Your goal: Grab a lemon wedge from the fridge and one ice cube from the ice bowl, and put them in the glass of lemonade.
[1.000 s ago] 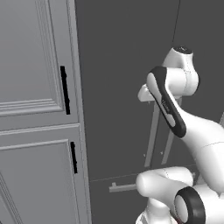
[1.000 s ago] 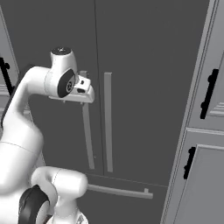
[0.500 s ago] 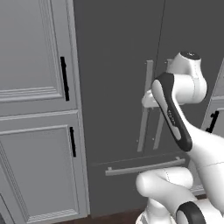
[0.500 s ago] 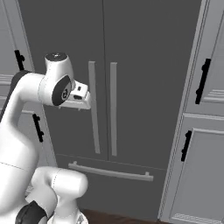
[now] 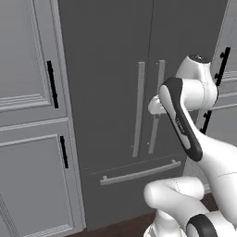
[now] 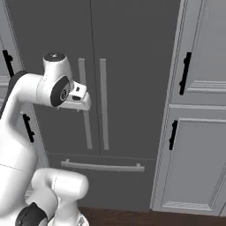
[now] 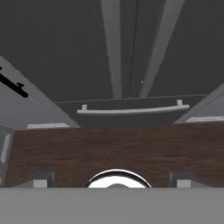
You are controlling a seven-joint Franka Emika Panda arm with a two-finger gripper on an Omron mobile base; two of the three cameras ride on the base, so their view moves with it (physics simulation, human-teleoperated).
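Note:
The fridge (image 5: 106, 69) is a tall dark grey unit, and both its doors are shut. Two long silver handles (image 6: 103, 106) run down its middle, above a lower drawer with a horizontal bar (image 5: 139, 173). My white arm stands in front of it, the hand (image 6: 78, 98) at handle height and a little off the doors. In the hand view my gripper (image 7: 111, 183) is open, its tips wide apart with nothing between them, above the fridge (image 7: 65, 43) front and the floor. The lemon wedge, ice cube, ice bowl and glass of lemonade are out of view.
Light grey panelled cabinets with black handles flank the fridge, one on the left (image 5: 28, 139) and one on the right (image 6: 198, 132). A dark wood floor (image 7: 109, 148) lies in front of the fridge drawer.
The whole picture has shifted, so the base has driven: the fridge now sits more central and looks further off. The gripper's jaws have spread slightly wider. The fridge doors stay shut.

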